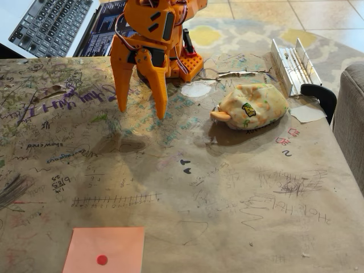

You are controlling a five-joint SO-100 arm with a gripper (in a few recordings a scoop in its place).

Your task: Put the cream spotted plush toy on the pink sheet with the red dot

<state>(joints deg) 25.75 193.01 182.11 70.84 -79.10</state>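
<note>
The cream spotted plush toy (pixel 251 107) lies on its side on the scribbled table, right of centre, with an orange foot poking out on its left. My orange gripper (pixel 141 111) hangs open to the left of the toy, about a hand's width away, its two pointed fingers aimed down with nothing between them. The pink sheet with the red dot (pixel 104 249) lies flat at the bottom left edge of the picture, far from both toy and gripper.
A laptop (pixel 48 24) sits at the back left behind the arm's base. A metal clamp bracket (pixel 293 65) and a black clamp handle (pixel 320 95) stand at the right table edge. A grey seat (pixel 349 125) borders the right side.
</note>
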